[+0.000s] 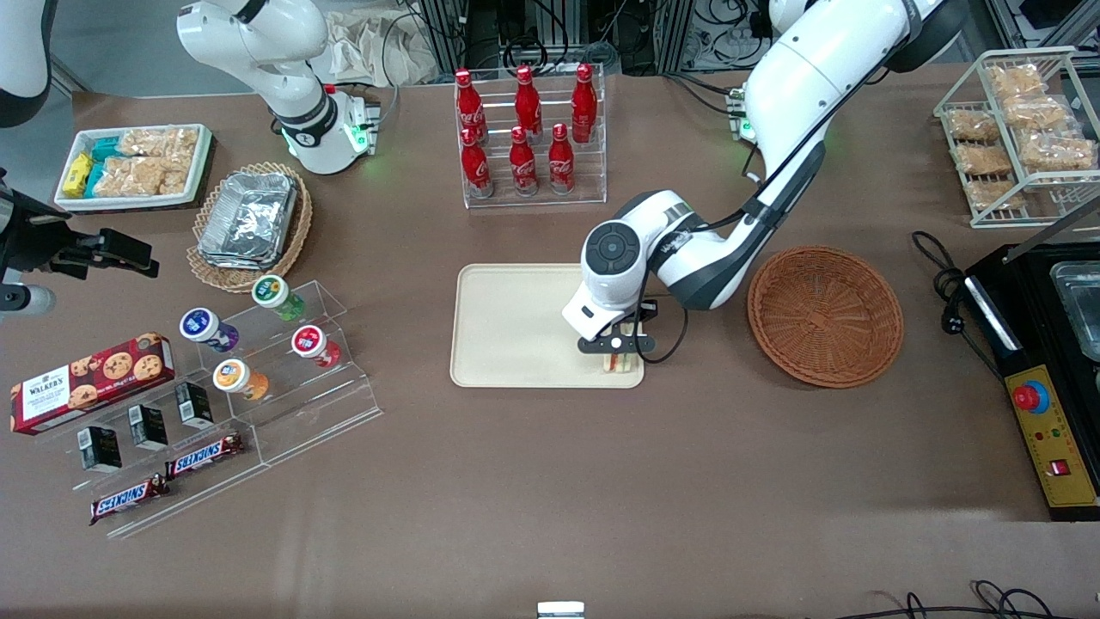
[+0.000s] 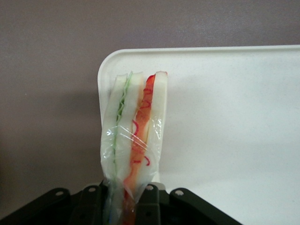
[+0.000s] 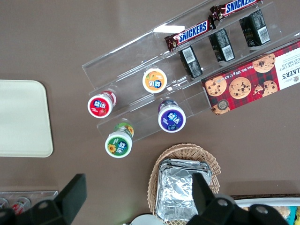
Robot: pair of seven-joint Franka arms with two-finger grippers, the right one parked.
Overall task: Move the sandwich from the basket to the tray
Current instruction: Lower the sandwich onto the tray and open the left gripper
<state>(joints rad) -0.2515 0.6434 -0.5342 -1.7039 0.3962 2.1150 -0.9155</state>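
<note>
- The gripper (image 1: 617, 346) sits over the tray (image 1: 507, 327), at the corner nearest the basket (image 1: 825, 315), fingers pinched shut on the sandwich (image 2: 133, 140).
- Sandwich hangs cut edge up in clear wrap, gripped by one end. My guess is that keeps the layers together for setting it down.
- Basket next to the tray looks empty now.
- Can't tell if the sandwich actually touches the tray yet. The wrist blocks most of it from the front, and the fingertips are buried in the wrap.

Glossy film-wrapped sandwich (image 2: 133, 140); matt plastic tray (image 2: 234, 117).
</note>
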